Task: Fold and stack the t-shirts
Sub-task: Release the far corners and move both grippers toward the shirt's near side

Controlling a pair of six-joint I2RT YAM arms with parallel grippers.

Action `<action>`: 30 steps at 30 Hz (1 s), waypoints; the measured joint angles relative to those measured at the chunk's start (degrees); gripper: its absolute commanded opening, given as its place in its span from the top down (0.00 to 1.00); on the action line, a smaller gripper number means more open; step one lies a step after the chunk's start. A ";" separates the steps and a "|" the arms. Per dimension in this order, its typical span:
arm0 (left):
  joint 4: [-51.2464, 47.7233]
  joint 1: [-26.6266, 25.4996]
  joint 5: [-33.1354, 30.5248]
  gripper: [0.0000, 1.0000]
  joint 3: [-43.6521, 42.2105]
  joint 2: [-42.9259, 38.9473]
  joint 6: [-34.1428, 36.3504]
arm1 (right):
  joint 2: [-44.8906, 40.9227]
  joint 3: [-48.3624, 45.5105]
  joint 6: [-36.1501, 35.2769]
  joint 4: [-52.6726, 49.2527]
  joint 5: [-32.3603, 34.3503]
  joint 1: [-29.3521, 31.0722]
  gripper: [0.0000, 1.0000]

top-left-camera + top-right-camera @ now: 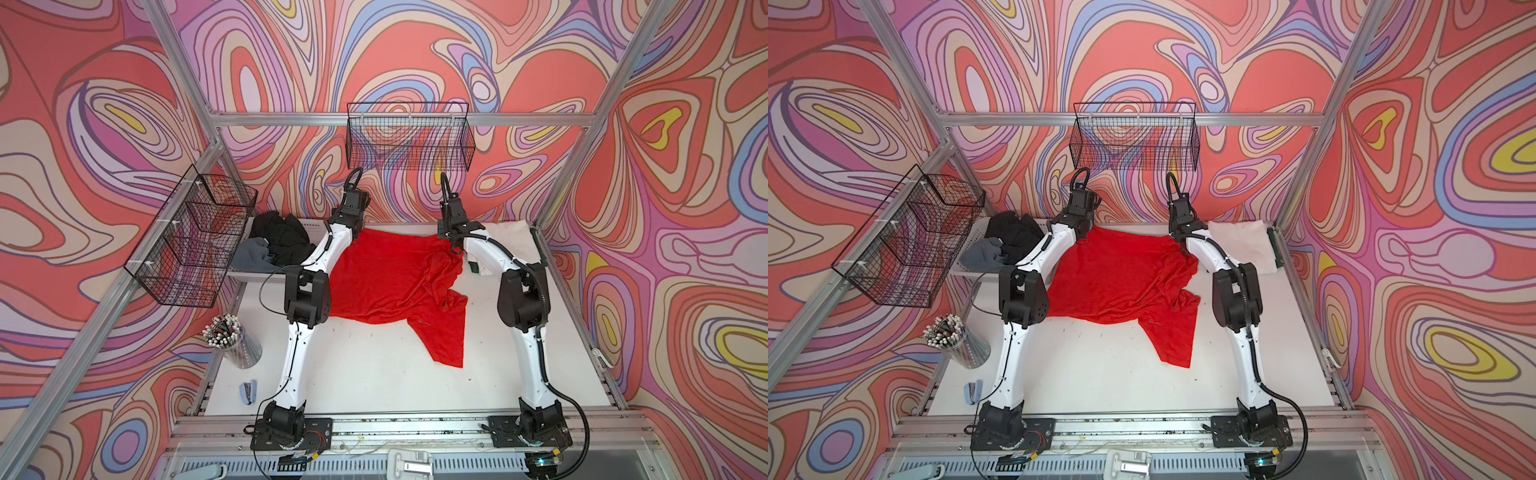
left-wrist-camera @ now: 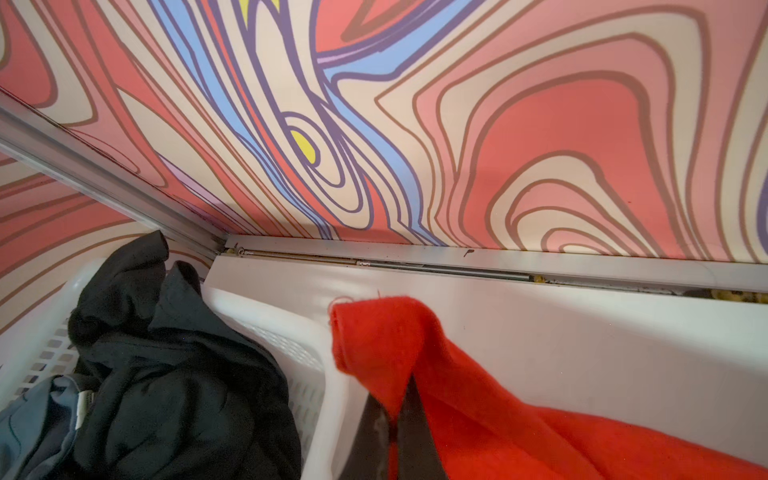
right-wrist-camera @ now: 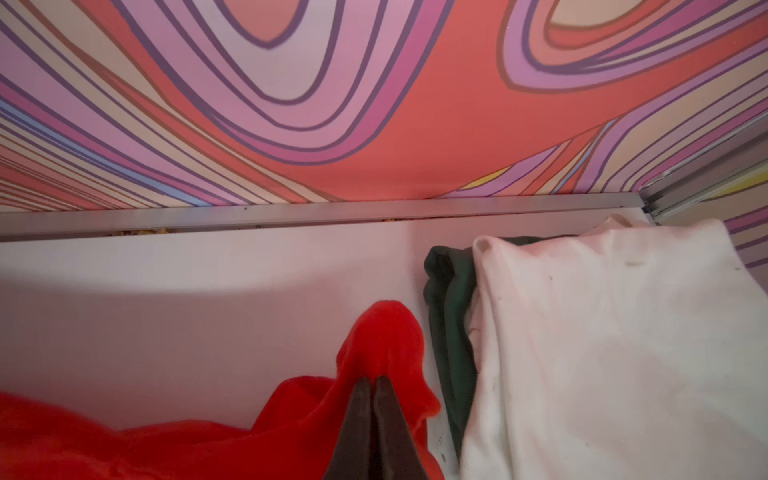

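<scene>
A large red t-shirt (image 1: pixel 390 282) (image 1: pixel 1117 282) lies spread and rumpled on the white table, one sleeve trailing toward the front. My left gripper (image 2: pixel 395 409) is shut on its far left corner (image 2: pixel 374 332), beside the white basket (image 2: pixel 316 345). The far right corner (image 3: pixel 382 332) is pinched in my shut right gripper (image 3: pixel 372 380). Both corners are held near the back wall. A white t-shirt (image 3: pixel 602 332) (image 1: pixel 1246 245) lies folded on a dark green t-shirt (image 3: pixel 451 332) at the back right. In the basket sit a black t-shirt (image 1: pixel 282 237) (image 2: pixel 166 374) and a grey t-shirt (image 1: pixel 253 255) (image 2: pixel 37 419).
A black wire basket (image 1: pixel 407 137) hangs on the back wall above the grippers, and another wire basket (image 1: pixel 195 237) hangs on the left wall. A cup of pens (image 1: pixel 232 340) and a blue stapler (image 1: pixel 248 392) stand at the table's left front.
</scene>
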 measured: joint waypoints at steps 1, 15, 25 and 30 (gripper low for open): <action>-0.02 0.04 0.00 0.94 2.03 1.29 0.24 | 1.90 2.21 0.22 -0.46 0.17 0.00 1.00; 9.62 -0.35 2.38 0.00 -29.53 -14.49 -0.42 | -9.88 -19.19 3.74 1.99 -2.29 -0.04 0.07; 15.72 -4.55 0.07 0.00 -54.38 -35.01 -8.59 | -45.42 -52.72 12.81 5.68 -8.94 0.50 0.16; 15.80 -9.86 -1.22 0.00 -65.90 -46.40 -13.66 | -55.54 -69.24 17.49 4.09 -15.58 3.15 0.21</action>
